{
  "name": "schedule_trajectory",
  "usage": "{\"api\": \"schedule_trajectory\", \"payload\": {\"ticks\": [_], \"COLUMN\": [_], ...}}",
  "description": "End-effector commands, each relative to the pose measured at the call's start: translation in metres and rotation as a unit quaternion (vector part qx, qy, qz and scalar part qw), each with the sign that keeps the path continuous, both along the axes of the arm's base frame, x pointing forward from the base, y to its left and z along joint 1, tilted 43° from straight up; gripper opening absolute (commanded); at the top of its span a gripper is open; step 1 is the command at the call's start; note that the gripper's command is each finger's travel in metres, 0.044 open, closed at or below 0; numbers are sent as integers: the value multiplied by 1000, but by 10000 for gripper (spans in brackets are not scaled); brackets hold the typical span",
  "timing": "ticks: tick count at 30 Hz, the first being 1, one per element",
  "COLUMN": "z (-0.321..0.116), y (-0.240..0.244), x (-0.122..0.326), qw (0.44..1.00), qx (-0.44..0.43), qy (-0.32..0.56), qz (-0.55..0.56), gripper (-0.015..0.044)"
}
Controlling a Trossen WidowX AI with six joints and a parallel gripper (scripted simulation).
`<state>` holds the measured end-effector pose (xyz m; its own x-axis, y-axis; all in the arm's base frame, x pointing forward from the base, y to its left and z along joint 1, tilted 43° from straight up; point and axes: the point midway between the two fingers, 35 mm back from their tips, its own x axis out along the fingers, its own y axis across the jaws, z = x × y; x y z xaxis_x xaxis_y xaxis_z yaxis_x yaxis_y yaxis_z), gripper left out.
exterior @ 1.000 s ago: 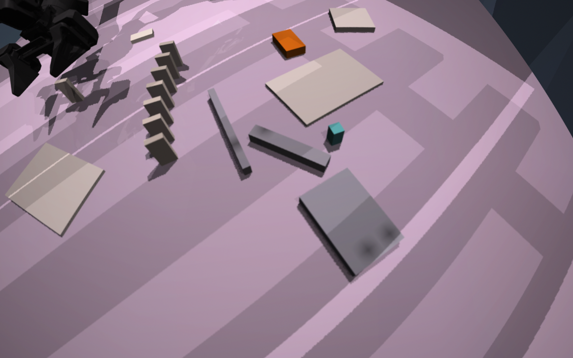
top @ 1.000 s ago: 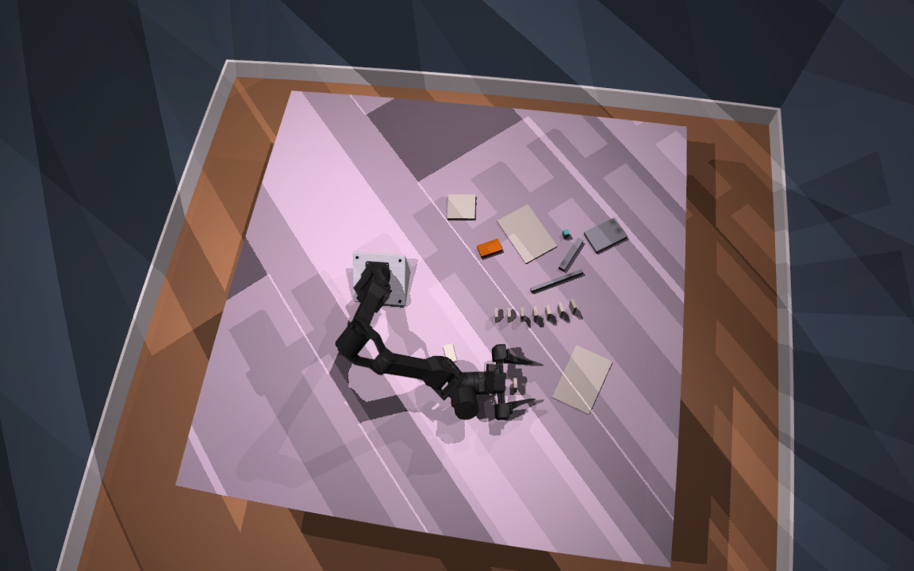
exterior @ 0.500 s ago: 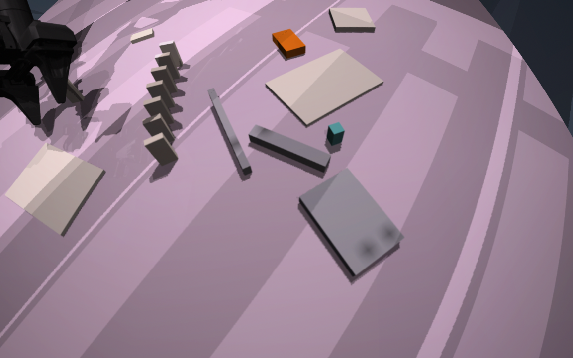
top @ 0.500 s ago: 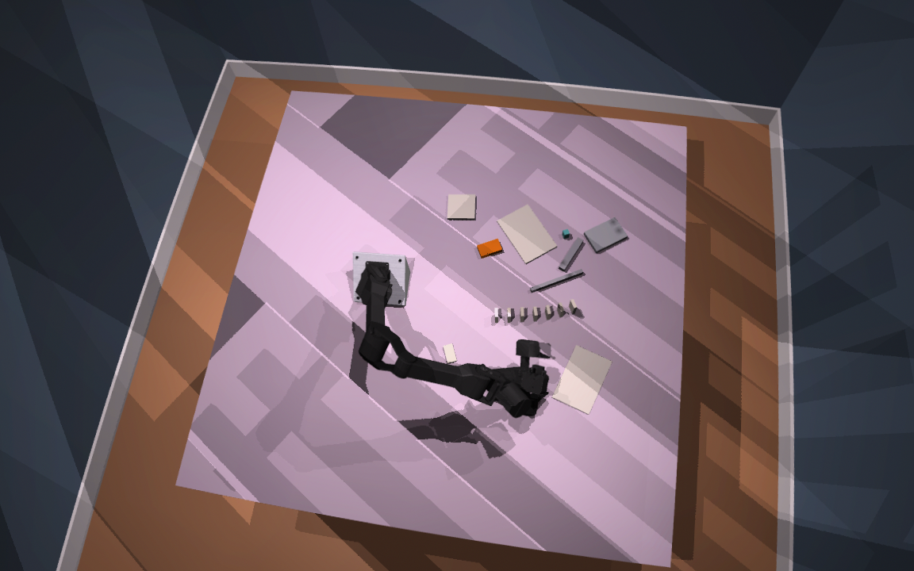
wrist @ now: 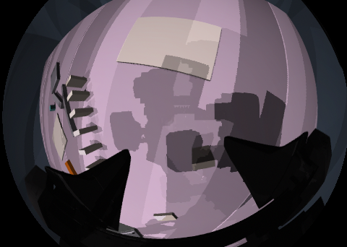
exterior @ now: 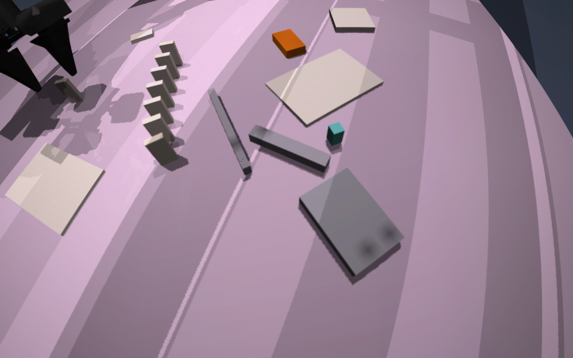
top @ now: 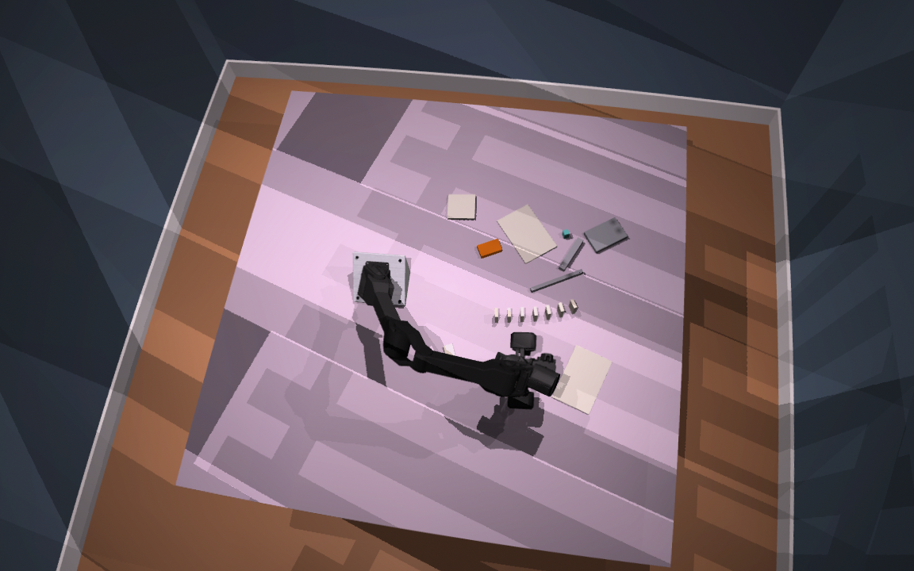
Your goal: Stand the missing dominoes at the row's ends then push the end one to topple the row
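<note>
Several pale dominoes stand in an evenly spaced row, with the end one (top: 573, 305) (exterior: 161, 149) farthest from the arm's base; part of the row shows at the left of the wrist view. One loose domino (exterior: 69, 90) (wrist: 204, 165) stands upright apart from the row; the arm hides it in the top view. Another domino (top: 449, 349) (exterior: 142, 36) (wrist: 167, 217) lies flat nearer the arm's base. My gripper (exterior: 56, 82) (wrist: 178, 149) is open and empty, pointing down above the loose standing domino, which shows between the fingers in the wrist view, nearer the right finger.
A cream plate (top: 585, 380) (exterior: 54, 189) (wrist: 170, 41) lies beyond the gripper. Across the row lie two grey bars (top: 556, 281) (top: 571, 254), a grey slab (exterior: 350, 222), a teal block (exterior: 335, 133), an orange block (exterior: 288, 43), a large cream plate (exterior: 324, 86) and a small one (exterior: 351, 18).
</note>
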<state>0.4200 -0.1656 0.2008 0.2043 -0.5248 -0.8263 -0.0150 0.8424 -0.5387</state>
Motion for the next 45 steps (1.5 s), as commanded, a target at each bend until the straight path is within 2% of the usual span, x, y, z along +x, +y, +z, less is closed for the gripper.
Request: {"api": "schedule_trajectory", "payload": {"ticks": [1,11,22,37,45], "z": [37,37,-6,-19,-19], "y": [13,12,-29,-42,-42], "x": [-23,-23,-22,-22,-22], "qw": [990,990,989,989,989], "qx": [-101,-101,-103,-103,-103], "qy": [100,100,100,100,100], "qz": [-23,-23,-23,-23,-23], "gripper": [440,440,440,440,230]}}
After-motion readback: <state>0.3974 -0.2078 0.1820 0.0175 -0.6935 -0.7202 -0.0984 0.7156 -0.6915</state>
